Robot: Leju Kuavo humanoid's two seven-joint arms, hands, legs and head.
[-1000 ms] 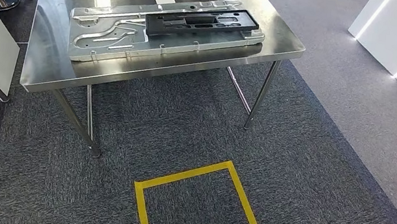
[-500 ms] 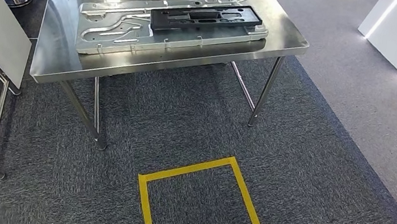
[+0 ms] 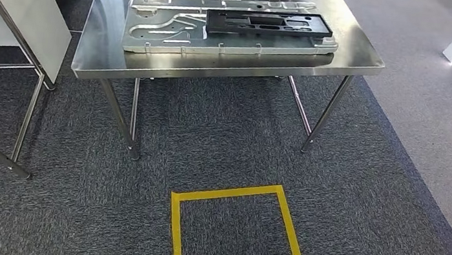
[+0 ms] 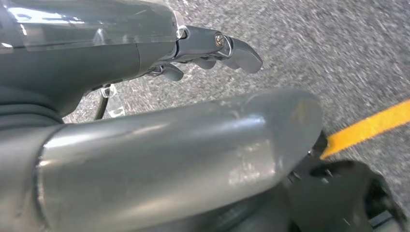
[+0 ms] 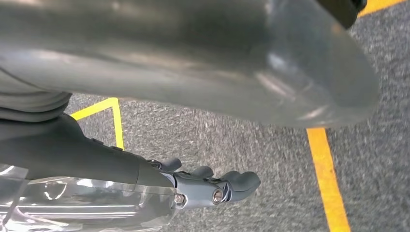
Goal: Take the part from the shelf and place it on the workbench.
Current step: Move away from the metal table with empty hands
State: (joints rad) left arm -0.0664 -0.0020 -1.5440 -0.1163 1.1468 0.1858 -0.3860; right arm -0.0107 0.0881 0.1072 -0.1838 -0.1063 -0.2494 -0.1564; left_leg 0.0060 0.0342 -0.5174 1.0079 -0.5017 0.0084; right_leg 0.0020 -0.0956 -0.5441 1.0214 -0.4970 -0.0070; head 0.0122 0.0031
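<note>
Part (image 3: 268,23), black and long, lies crosswise on the workbench (image 3: 356,49) well ahead; my left hand (image 4: 212,48) and right hand (image 5: 212,188) hang empty, fingers loosely apart.

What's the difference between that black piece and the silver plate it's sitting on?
The black part is dark and matte; the silver plate is shiny bare metal. The black part is smaller, covering only the plate's right portion. It has rectangular cutouts; the plate shows pressed ridges. Both lie flat on the steel table.
</note>
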